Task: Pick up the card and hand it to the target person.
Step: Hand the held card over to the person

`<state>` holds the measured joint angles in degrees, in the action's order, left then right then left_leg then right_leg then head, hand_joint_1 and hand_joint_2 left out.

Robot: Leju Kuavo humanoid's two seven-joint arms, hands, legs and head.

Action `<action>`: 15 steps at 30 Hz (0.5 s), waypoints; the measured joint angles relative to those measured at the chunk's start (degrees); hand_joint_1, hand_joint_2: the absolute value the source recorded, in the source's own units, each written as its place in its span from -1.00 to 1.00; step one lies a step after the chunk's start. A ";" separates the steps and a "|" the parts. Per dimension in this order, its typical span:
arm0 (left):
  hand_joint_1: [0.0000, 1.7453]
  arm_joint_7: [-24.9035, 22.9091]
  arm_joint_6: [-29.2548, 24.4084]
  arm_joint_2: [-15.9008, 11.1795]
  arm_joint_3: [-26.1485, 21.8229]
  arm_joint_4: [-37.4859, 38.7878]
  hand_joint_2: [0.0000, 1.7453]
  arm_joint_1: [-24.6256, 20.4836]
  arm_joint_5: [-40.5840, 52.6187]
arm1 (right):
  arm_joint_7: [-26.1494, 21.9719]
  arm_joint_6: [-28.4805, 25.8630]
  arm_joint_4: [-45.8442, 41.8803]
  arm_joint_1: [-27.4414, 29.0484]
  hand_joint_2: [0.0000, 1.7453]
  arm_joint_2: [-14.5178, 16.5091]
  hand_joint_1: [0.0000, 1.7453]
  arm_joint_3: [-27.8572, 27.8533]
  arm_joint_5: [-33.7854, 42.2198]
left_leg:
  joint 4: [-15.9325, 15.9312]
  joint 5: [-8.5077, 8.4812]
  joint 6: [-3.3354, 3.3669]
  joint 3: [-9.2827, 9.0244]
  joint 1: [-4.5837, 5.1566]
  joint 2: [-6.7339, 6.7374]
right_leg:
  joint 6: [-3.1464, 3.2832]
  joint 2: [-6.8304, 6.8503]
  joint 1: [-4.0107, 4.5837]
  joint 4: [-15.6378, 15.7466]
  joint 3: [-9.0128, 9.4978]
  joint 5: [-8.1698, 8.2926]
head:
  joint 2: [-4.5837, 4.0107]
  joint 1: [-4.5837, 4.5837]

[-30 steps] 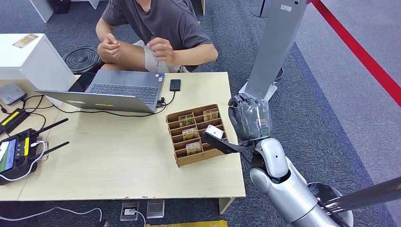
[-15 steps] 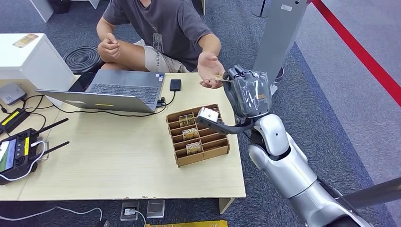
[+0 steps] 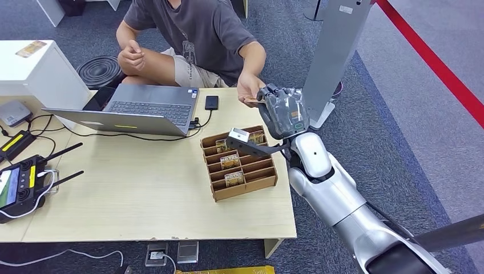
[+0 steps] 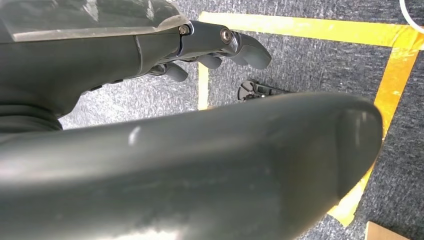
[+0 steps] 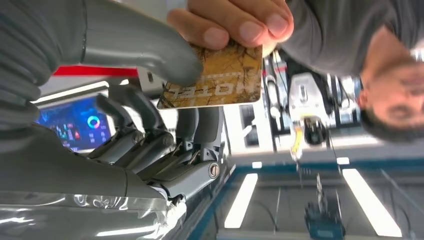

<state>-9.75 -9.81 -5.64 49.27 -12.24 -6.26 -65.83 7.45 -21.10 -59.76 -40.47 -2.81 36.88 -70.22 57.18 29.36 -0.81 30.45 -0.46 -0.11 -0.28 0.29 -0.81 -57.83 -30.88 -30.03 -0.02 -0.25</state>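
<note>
Head view — the right hand point(image 3: 283, 111) is raised past the far right corner of the table point(image 3: 142, 188), now closer to the seated person point(image 3: 194, 34) than half a second ago. The person's hand point(image 3: 249, 88), palm-up and open then, has turned over and closed its fingers on the card point(image 3: 251, 100) at the robot's fingertips. A second ago the robot's hand was low beside the cardboard organizer point(image 3: 240, 165); the organizer, with the cards left in its slots, and the laptop point(image 3: 134, 108) have not moved.

Right wrist view — the card point(image 5: 215, 77), gold-brown with "HOTEL" printed on it, is pinched under the grey thumb point(image 5: 150, 47) of the right hand point(image 5: 140, 145) while the person's fingers point(image 5: 235, 22) grip its opposite edge. Both hold it at once.

Left wrist view — the left hand point(image 4: 210, 47) hangs over grey carpet and yellow floor tape point(image 4: 310, 30), fingers extended, holding nothing.
</note>
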 joint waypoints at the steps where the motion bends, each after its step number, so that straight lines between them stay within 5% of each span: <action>1: -1.00 -0.01 -0.03 0.00 0.00 0.00 -1.00 0.00 -0.11 | -0.12 0.62 0.84 -0.10 1.00 0.22 -1.00 0.11 1.00 | 0.00 0.00 0.00 0.00 0.00 0.00 | 0.00 0.00 0.00 0.00 0.00 0.00 | 0.00 0.01; 8: -1.00 -0.02 -0.30 0.00 0.00 0.00 -1.00 0.04 -1.09 | -3.41 0.85 2.96 1.00 1.00 0.84 -1.00 0.01 12.97 | 0.00 0.00 0.00 -0.02 0.00 0.01 | 0.00 0.00 0.00 0.00 -0.02 0.00 | 0.00 -0.01; 15: -1.00 -0.04 -0.48 0.00 0.00 0.00 -1.00 0.24 -1.94 | -2.20 0.54 -6.48 7.44 1.00 -1.31 -1.00 -1.57 22.08 | 0.01 0.01 0.00 -0.02 0.00 0.01 | 0.00 -0.01 0.00 0.03 -0.05 0.00 | 0.00 -0.02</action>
<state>-9.79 -10.28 -5.64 49.27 -12.24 -6.01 -67.77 5.24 -20.57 -66.24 -33.03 -4.12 35.31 -48.14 57.19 29.37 -0.81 30.43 -0.46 -0.10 -0.28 0.28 -0.81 -57.80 -30.93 -30.04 -0.02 -0.27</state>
